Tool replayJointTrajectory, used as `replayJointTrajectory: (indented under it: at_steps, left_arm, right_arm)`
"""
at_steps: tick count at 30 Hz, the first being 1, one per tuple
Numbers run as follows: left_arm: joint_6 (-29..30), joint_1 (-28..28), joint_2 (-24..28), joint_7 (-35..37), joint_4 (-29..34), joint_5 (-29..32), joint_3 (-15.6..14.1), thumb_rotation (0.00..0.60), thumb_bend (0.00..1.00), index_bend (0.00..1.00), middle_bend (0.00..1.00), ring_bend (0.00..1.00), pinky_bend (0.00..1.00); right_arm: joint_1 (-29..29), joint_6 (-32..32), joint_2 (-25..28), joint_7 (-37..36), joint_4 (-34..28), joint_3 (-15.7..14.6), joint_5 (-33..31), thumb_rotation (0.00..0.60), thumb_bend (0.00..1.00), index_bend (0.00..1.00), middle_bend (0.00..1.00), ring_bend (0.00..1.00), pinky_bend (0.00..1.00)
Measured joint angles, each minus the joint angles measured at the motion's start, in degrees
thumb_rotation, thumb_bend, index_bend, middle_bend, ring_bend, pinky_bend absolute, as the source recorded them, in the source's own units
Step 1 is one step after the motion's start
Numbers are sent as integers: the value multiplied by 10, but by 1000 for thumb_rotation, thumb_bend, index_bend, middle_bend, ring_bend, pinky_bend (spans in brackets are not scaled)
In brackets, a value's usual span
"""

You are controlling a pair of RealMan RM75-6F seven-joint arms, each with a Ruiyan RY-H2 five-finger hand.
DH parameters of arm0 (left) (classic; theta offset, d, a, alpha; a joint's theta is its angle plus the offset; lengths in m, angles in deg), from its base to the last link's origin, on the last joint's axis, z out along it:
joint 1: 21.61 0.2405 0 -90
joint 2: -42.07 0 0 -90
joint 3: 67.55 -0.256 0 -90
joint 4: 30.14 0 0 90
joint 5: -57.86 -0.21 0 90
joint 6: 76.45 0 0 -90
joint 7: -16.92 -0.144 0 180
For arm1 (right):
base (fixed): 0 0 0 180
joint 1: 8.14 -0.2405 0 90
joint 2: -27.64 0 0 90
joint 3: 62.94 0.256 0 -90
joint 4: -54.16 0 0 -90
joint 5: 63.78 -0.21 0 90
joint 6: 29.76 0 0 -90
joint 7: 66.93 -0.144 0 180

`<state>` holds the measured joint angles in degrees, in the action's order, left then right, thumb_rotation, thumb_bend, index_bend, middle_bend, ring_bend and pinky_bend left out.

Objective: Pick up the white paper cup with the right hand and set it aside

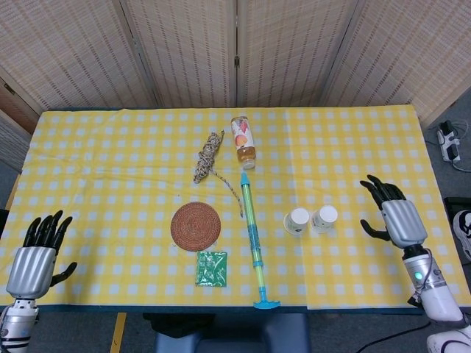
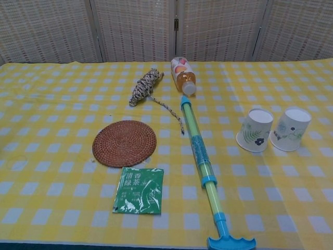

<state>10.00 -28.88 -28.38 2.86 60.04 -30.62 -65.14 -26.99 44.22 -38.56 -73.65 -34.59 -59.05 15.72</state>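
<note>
My right hand (image 1: 394,218) hovers with fingers spread, holding nothing. The paper cup (image 1: 324,218) stands to its left, well apart from it and just beside a second cup (image 1: 297,221) further left. I judge it thin, light and easily crushed, so I'd wrap its tapered wall mid-height, gently. My left hand (image 1: 35,254) idles, fingers apart, over the checked tablecloth (image 1: 110,162).

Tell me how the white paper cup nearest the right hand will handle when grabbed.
The paper cup probably weighs little and would crush under a hard squeeze. It stands upside down on the wider rim, so likely stable, though a nudge could push it into the neighbouring cup. The right hand is open, apart from it.
</note>
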Motion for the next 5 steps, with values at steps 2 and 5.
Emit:
replayJointTrajectory:
  at_steps: [2,5]
  left_arm:
    - [3,-1,-6,-7,0,-2,2,600,256,16,0,0,0]
    - [6,-2,-16,-13,-2,-5,3,600,256,16,0,0,0]
  right_arm:
    - [24,33,3,0,-6,-8,17,600,364,97,26,99,70]
    - [50,71,4,-1,-11,-17,39,600,364,97,24,94,64]
